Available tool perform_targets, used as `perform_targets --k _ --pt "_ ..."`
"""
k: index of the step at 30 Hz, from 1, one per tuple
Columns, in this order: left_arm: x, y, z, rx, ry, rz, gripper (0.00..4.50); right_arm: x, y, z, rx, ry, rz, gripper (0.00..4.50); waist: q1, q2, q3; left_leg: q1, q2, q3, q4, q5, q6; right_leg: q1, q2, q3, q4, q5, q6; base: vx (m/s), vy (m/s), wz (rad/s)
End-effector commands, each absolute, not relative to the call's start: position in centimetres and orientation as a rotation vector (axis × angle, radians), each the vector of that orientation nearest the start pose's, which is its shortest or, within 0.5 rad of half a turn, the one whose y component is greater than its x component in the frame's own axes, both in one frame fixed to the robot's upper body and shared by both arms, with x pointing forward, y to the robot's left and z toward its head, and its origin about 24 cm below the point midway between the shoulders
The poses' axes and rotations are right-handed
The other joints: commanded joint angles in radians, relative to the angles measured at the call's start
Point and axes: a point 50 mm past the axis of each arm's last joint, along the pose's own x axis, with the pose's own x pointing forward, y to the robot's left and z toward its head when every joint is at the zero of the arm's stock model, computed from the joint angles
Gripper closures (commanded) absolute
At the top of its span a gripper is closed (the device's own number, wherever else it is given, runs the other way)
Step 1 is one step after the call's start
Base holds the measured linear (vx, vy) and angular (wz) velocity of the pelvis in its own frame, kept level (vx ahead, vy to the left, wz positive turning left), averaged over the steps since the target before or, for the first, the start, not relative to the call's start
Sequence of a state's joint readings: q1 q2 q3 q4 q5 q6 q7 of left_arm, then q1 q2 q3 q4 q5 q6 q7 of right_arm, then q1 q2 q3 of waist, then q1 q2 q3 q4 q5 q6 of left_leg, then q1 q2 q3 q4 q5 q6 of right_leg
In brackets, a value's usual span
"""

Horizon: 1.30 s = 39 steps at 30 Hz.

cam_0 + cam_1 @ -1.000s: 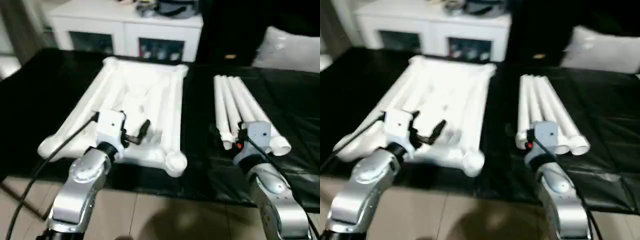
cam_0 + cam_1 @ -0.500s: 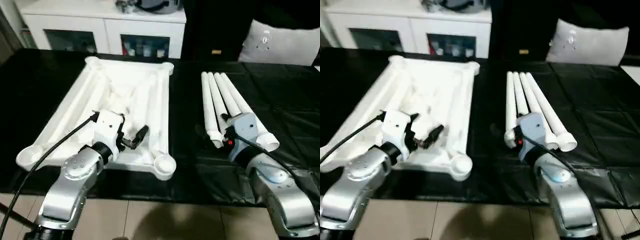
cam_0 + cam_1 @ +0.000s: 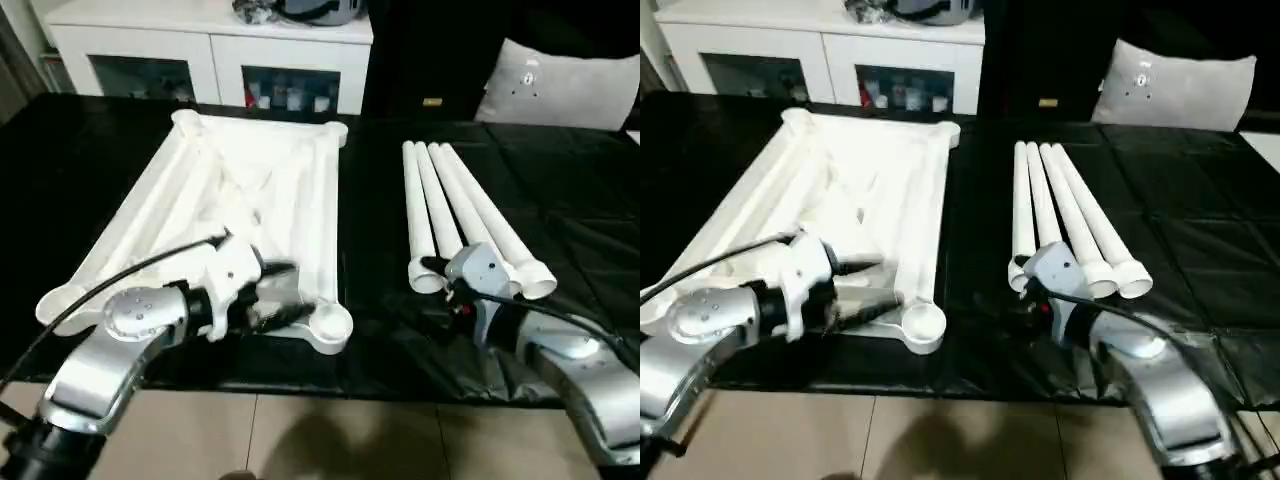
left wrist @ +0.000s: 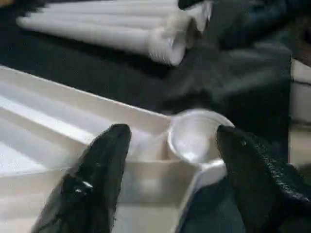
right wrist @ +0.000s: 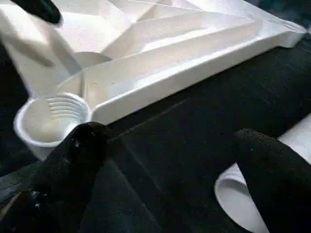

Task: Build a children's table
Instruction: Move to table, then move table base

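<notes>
Four smooth legs (image 3: 462, 212) lay clear of my ribbed tabletop (image 3: 245, 205); both grippers (image 4: 170, 160) (image 5: 175, 160) gaped empty.

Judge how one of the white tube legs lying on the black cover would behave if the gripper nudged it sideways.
The legs are round tubes, so one would probably roll. With a wider collar at one end, it would likely curve rather than roll straight. The open hollow end suggests little weight, and the wrinkled black cover might slow it.

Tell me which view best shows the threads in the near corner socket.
The right wrist view: the socket faces the camera and its inner threads are plain. The left wrist view shows its round mouth between the left gripper fingers, threads unclear. The eye views show it as a small cup at the tabletop corner.
</notes>
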<state>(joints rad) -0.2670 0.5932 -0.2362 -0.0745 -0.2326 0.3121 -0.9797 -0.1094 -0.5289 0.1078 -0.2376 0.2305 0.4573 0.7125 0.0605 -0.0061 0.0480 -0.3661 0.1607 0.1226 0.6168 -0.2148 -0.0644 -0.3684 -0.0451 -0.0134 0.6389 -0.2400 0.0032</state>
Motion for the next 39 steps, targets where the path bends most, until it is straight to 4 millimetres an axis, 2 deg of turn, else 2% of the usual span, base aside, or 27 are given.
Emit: perform_targets --k 1,2,3,6,8,9,12,13,14,15,20,21,22,24,28,30,31,33,36,37,39 --pt "26.7 16.1 8.1 0.410 0.348 -1.266 1.58 24.7 -16.6 9.1 -0.245 0.254 0.910 0.00 0.002 0.011 -0.049 0.009 0.048 -0.003 -0.086 -0.134 0.018 0.036 -0.075 0.039 -0.072 0.022 -0.207 0.000 0.000 0.00" --pt "26.7 16.1 8.1 0.410 0.348 -1.266 1.58 24.7 -16.6 9.1 -0.245 0.254 0.910 0.00 0.003 0.009 -0.049 0.008 0.050 -0.003 -0.087 -0.131 0.018 0.038 -0.079 0.040 -0.071 0.020 -0.211 0.000 0.000 0.00" --pt "26.7 16.2 8.0 0.420 0.375 -1.293 1.95 24.4 -16.5 9.2 -0.231 0.256 0.933 0.00 0.003 0.010 -0.049 0.008 0.052 -0.003 -0.087 -0.122 0.017 0.038 -0.080 0.039 -0.069 0.028 -0.218 0.000 0.000 0.00" --pt "27.1 16.5 7.7 0.459 0.415 -1.323 1.96 23.8 -16.2 9.3 -0.205 0.263 0.995 0.00 0.007 0.013 -0.049 0.011 0.055 -0.001 -0.085 -0.117 0.026 0.038 -0.081 0.040 -0.069 0.035 -0.227 0.000 0.000 0.00" --pt "27.8 16.8 7.5 0.511 0.437 -1.338 2.13 23.1 -15.9 9.4 -0.185 0.287 1.072 0.00 0.006 0.011 -0.048 0.010 0.055 0.000 -0.088 -0.124 0.027 0.038 -0.082 0.039 -0.073 0.025 -0.230 0.000 0.000 0.00" --pt "28.1 16.9 7.5 0.522 0.445 -1.344 2.40 22.9 -15.8 9.4 -0.175 0.298 1.103 0.00 0.006 0.021 -0.048 0.012 0.054 0.000 -0.087 -0.139 0.025 0.038 -0.079 0.039 -0.075 0.014 -0.230 0.000 0.000 0.00" --pt "28.7 17.1 7.4 0.546 0.455 -1.351 2.40 22.6 -15.8 9.5 -0.163 0.315 1.138 0.00 0.008 0.015 -0.047 0.009 0.055 0.000 -0.088 -0.140 0.021 0.039 -0.083 0.039 -0.074 0.012 -0.237 0.000 0.000 0.00" --pt "28.9 17.1 7.3 0.553 0.455 -1.353 2.51 22.6 -15.8 9.5 -0.162 0.318 1.144 0.00 0.010 0.018 -0.051 0.013 0.057 0.000 -0.086 -0.139 0.018 0.038 -0.086 0.040 -0.072 0.013 -0.243 0.000 0.000 0.00" --pt "29.0 17.1 7.3 0.562 0.458 -1.365 2.51 22.6 -15.8 9.5 -0.161 0.326 1.151 0.00 0.009 0.018 -0.050 0.010 0.058 0.000 -0.087 -0.137 0.017 0.039 -0.087 0.040 -0.071 0.017 -0.246 0.000 0.000 0.00" --pt "29.1 17.1 7.2 0.568 0.467 -1.372 2.77 22.5 -15.8 9.5 -0.163 0.333 1.159 0.00 0.009 0.017 -0.049 0.010 0.057 0.001 -0.088 -0.134 0.016 0.040 -0.086 0.039 -0.072 0.017 -0.247 0.000 0.000 0.00" --pt "29.6 17.1 6.7 0.597 0.506 -1.404 2.90 22.3 -15.9 9.6 -0.161 0.345 1.173 0.00 0.012 0.019 -0.053 0.011 0.060 0.006 -0.084 -0.111 0.017 0.040 -0.089 0.039 -0.067 0.058 -0.258 0.000 0.000 0.00" --pt "29.7 17.2 6.6 0.600 0.515 -1.409 3.06 22.3 -15.9 9.6 -0.161 0.346 1.174 0.00 0.013 0.021 -0.053 0.012 0.061 0.007 -0.084 -0.112 0.017 0.039 -0.088 0.039 -0.067 0.060 -0.259 0.000 0.000 0.00" --pt "29.7 17.2 6.5 0.595 0.526 -1.417 3.23 22.3 -15.9 9.6 -0.161 0.347 1.174 0.00 0.014 0.019 -0.053 0.012 0.062 0.008 -0.085 -0.116 0.015 0.039 -0.090 0.039 -0.067 0.060 -0.260 0.000 0.000 0.00" --pt "29.9 17.2 6.4 0.578 0.520 -1.428 3.27 22.2 -15.9 9.6 -0.159 0.351 1.174 0.00 0.014 0.019 -0.052 0.012 0.063 0.011 -0.085 -0.128 0.011 0.038 -0.090 0.039 -0.069 0.043 -0.262 0.000 0.000 0.00" --pt "30.0 16.9 6.6 0.519 0.491 -1.433 3.71 22.2 -15.9 9.5 -0.158 0.354 1.170 0.00 0.020 0.020 -0.052 0.015 0.066 0.013 -0.086 -0.133 0.008 0.036 -0.092 0.040 -0.068 0.040 -0.268 0.000 0.000 0.00" --pt "30.1 16.8 6.7 0.494 0.475 -1.430 3.71 22.2 -16.0 9.5 -0.158 0.354 1.167 0.00 0.024 0.018 -0.052 0.015 0.066 0.013 -0.086 -0.133 0.007 0.036 -0.091 0.039 -0.068 0.043 -0.270 0.000 0.000 0.00" --pt "30.1 16.6 6.8 0.472 0.460 -1.427 3.93 22.2 -16.0 9.5 -0.157 0.354 1.165 0.00 0.029 0.018 -0.053 0.014 0.066 0.014 -0.085 -0.124 0.009 0.036 -0.092 0.039 -0.067 0.052 -0.270 0.000 0.000 0.00" --pt "30.4 16.2 6.8 0.458 0.438 -1.391 4.06 22.3 -16.0 9.4 -0.169 0.353 1.159 0.00 0.030 0.016 -0.053 0.014 0.067 0.015 -0.084 -0.121 0.010 0.037 -0.092 0.039 -0.065 0.059 -0.272 0.000 0.000 0.00" --pt "30.8 15.8 6.5 0.448 0.432 -1.339 4.21 22.5 -16.0 9.3 -0.177 0.356 1.149 0.00 0.034 0.009 -0.051 0.016 0.067 0.017 -0.085 -0.132 0.014 0.035 -0.094 0.039 -0.070 0.033 -0.267 0.000 0.000 0.00" --pt "31.2 15.5 6.3 0.441 0.413 -1.296 4.38 22.7 -16.0 9.2 -0.173 0.359 1.127 0.00 0.033 0.010 -0.050 0.012 0.067 0.016 -0.086 -0.133 0.012 0.037 -0.094 0.039 -0.070 0.015 -0.261 0.000 0.000 0.00" --pt "31.5 15.1 6.2 0.441 0.393 -1.261 4.41 23.1 -16.1 9.1 -0.173 0.363 1.090 0.00 0.030 0.003 -0.049 0.013 0.066 0.018 -0.086 -0.137 0.014 0.036 -0.093 0.039 -0.075 -0.005 -0.255 0.000 0.000 0.00"
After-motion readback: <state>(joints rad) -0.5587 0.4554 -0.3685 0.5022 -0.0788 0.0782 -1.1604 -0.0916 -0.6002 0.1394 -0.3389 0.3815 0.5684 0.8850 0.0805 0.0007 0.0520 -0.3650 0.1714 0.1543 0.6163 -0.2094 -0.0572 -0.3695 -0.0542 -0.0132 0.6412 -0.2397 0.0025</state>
